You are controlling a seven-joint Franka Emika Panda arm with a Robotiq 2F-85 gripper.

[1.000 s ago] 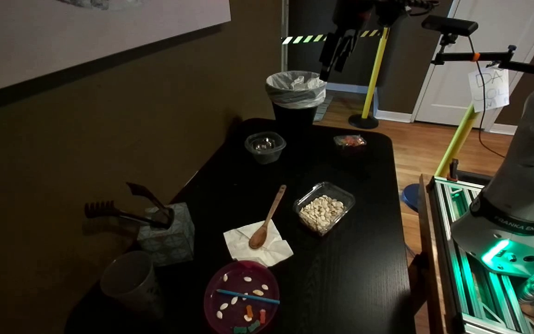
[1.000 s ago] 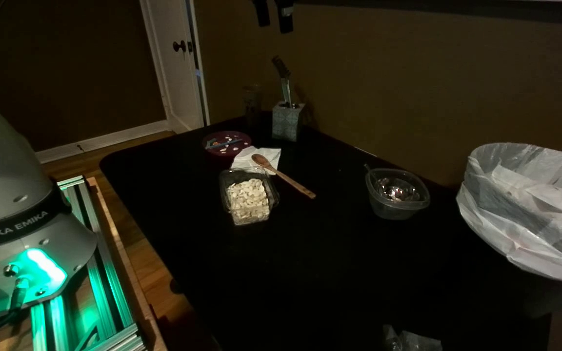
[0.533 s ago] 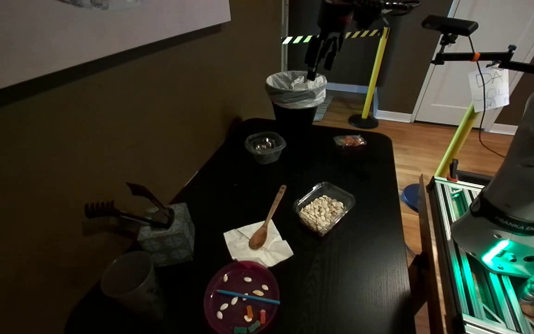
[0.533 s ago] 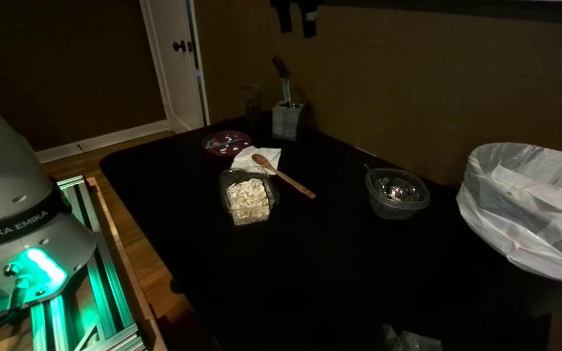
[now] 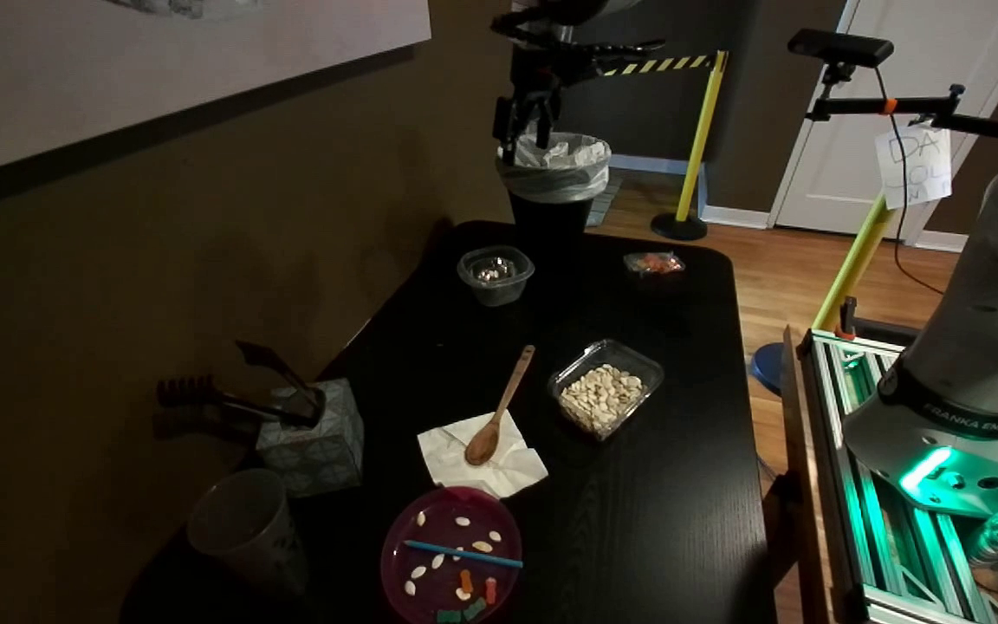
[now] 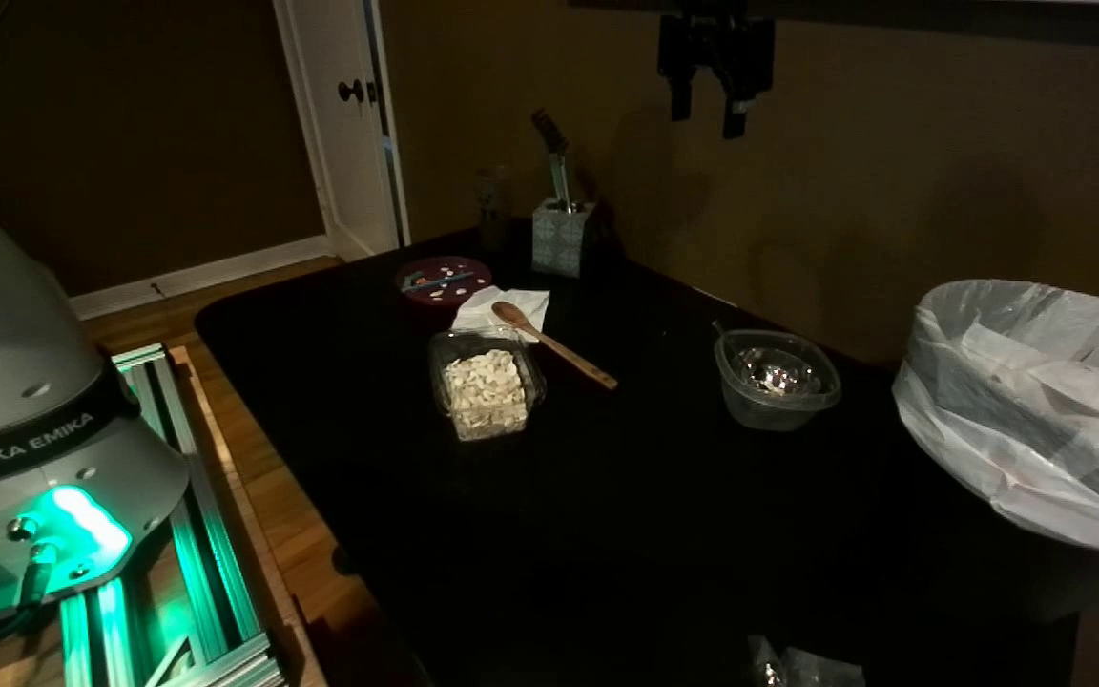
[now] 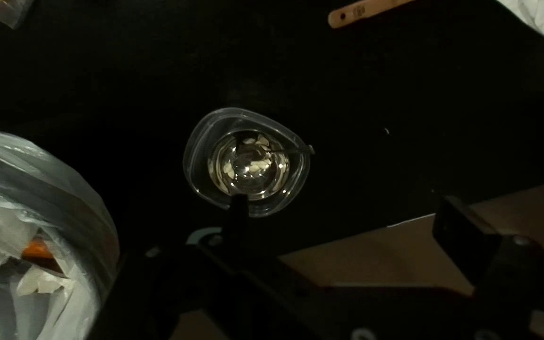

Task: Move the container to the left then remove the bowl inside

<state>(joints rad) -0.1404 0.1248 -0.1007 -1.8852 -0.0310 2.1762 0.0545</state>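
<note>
Our gripper [image 6: 708, 122] hangs way higher than the clear container [image 6: 767, 411], jaws spread apart, and we've got the shiny bowl [image 7: 258, 184] sitting inside it, lined bin [image 5: 554, 189] nearby.

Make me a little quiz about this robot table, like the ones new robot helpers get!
1. Fill in the gap: inside the clear container sits a shiny round ____.
2. Pick one: what colour is the thin stick lying on the maroon plate? A) red B) blue C) yellow
3. Look at the gripper. True or false: it is touching the clear container.

Key:
1. bowl
2. B
3. False: it hangs in the air, open, apart from the clear container.
</note>
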